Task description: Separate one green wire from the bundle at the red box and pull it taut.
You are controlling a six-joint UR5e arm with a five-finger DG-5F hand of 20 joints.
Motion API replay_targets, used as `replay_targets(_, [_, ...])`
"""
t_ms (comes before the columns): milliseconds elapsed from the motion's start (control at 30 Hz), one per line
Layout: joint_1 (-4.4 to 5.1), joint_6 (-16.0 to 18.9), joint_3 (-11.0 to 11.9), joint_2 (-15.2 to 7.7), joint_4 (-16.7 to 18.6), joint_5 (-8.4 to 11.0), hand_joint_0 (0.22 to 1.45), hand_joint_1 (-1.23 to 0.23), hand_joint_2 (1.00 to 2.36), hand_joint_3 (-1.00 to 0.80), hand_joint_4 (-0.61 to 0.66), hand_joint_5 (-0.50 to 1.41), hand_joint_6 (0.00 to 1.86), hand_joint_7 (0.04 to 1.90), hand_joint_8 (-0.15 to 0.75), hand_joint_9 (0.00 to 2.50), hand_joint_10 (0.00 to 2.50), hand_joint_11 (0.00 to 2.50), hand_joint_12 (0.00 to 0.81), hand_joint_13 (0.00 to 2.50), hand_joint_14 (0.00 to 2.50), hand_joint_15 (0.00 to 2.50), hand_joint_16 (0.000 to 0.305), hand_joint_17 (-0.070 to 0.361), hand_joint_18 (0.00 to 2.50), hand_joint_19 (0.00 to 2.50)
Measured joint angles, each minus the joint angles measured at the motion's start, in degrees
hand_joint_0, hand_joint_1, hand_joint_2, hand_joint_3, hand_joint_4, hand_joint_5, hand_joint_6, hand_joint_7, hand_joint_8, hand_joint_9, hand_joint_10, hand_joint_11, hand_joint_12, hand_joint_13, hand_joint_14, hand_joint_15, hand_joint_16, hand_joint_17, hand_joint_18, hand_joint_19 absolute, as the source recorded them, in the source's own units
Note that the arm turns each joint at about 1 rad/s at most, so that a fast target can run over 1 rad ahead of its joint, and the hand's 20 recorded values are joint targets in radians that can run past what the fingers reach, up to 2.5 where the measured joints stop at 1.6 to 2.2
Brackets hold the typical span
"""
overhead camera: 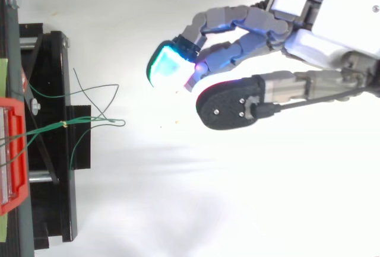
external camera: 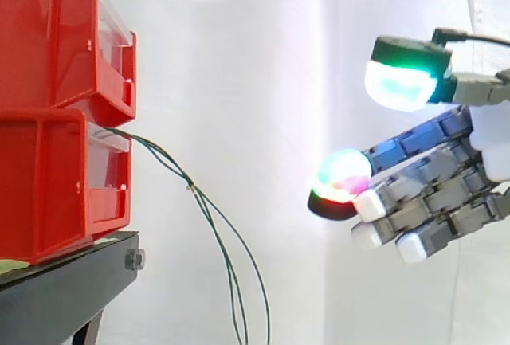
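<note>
Item: bundle of green wires [external camera: 170, 167], thin strands, count uncertain.
Location: the bundle comes out at the front of the lower red box [external camera: 48, 186], just under the upper red bin [external camera: 48, 34], and droops past the edge of the black stand [external camera: 64, 289]. From above, the strands [overhead camera: 101, 121] fan out loosely beyond the stand.
Binding: a small pale tie [external camera: 191, 188] gathers the strands a short way out from the box. Beyond it they part and hang free.
Hand: the hand [external camera: 434, 190] hovers well apart from the wires, level with the boxes. Its fingers are spread and only loosely bent, and they hold nothing. One pad [external camera: 402, 82] glows green and white above the others.
Handling, judged: very light and limp, with a little springiness in the curves. The wires look slick and thin enough to slip from thick pads. A hard tug could probably strain the tie or the box end.
Where to take hold, judged: beyond the tie, where the strands separate. Pinch one outlying strand between the thumb pad and one finger pad, then draw it straight away from the box.
Risk, judged: catching two strands at once near the tie.
</note>
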Motion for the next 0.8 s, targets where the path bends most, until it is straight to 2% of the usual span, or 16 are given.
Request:
replay_targets(133, [-0.44, -2.0, 0.0, -0.8, 2.3, 0.56, 0.53, -0.52, 1.01, -0.44, 0.22, -0.19, 0.5, 0.86, 0.28, 0.65, 0.01, 0.3, 0.402, 0.51, 0.01, 0.32, 0.058, 0.131, 0.55, 0.56])
replay_targets(267, [-0.75, -6.2, 0.0, -1.0, 4.1, 2.46, 0.54, -0.52, 1.01, -0.43, 0.23, -0.19, 0.5, 0.86, 0.281, 0.65, 0.01, 0.3, 0.402, 0.5, 0.01, 0.31, 0.058, 0.131, 0.55, 0.56])
replay_targets(400, [-1.1, -9.0, -0.4, -1.9, 6.5, 4.29, 0.54, -0.52, 1.01, -0.43, 0.23, -0.19, 0.5, 0.86, 0.278, 0.66, 0.01, 0.31, 0.402, 0.51, 0.01, 0.31, 0.058, 0.131, 0.55, 0.56])
replay_targets(667, [-1.87, -10.0, -0.6, -7.2, 16.6, 5.22, 0.54, -0.52, 1.01, -0.43, 0.23, -0.18, 0.5, 0.87, 0.283, 0.7, 0.01, 0.31, 0.399, 0.51, 0.01, 0.32, 0.058, 0.13, 0.55, 0.57])
replay_targets(800, [-1.83, -12.1, -0.6, -8.2, 20.2, 5.74, 0.54, -0.52, 1.01, -0.43, 0.24, -0.18, 0.5, 0.87, 0.282, 0.7, 0.01, 0.31, 0.398, 0.51, 0.01, 0.32, 0.058, 0.13, 0.55, 0.57])
